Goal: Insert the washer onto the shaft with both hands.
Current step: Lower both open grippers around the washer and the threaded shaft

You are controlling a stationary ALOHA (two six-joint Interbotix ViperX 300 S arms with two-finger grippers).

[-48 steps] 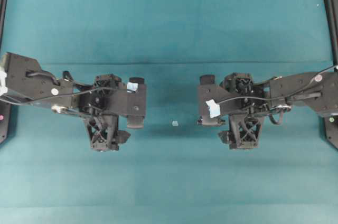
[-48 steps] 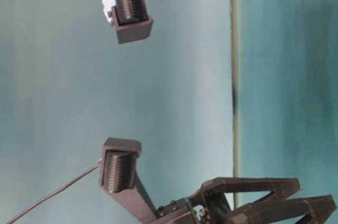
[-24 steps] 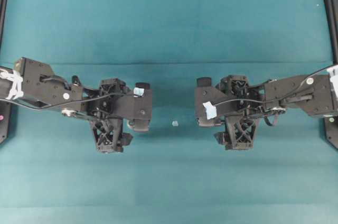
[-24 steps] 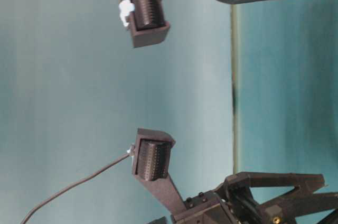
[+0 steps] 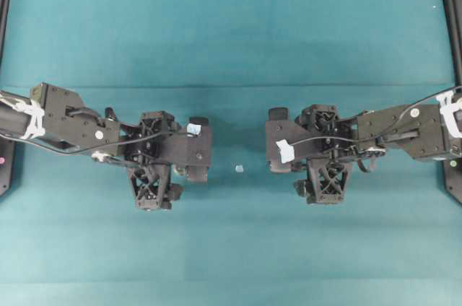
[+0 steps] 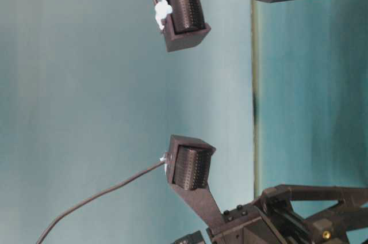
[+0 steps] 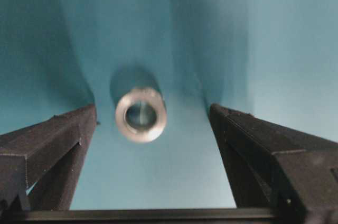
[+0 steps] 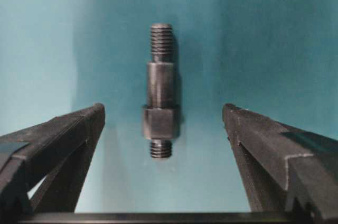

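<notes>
Teal cloth (image 5: 231, 39) covers the whole work surface, with a faint horizontal fold line across its middle. Two black arms reach in from opposite edges in the overhead view. The left gripper (image 5: 196, 146) and the right gripper (image 5: 277, 140) face each other across the centre, well apart, and each has its jaws spread wide with nothing between the pads. In the table-level view one ribbed finger pad (image 6: 190, 167) of each gripper shows against the cloth. In the right wrist view the shaft (image 8: 160, 92), a dark grey stepped rod with threaded ends, lies on the cloth between the right gripper's spread fingers (image 8: 53, 142), clear of both. In the left wrist view the washer (image 7: 141, 115), a silvery ring with a dark hole, rests on the cloth between the left gripper's spread fingers (image 7: 47, 147), nearer the left-hand one and touching neither. A tiny pale piece (image 5: 238, 169) lies on the cloth between the two grippers.
</notes>
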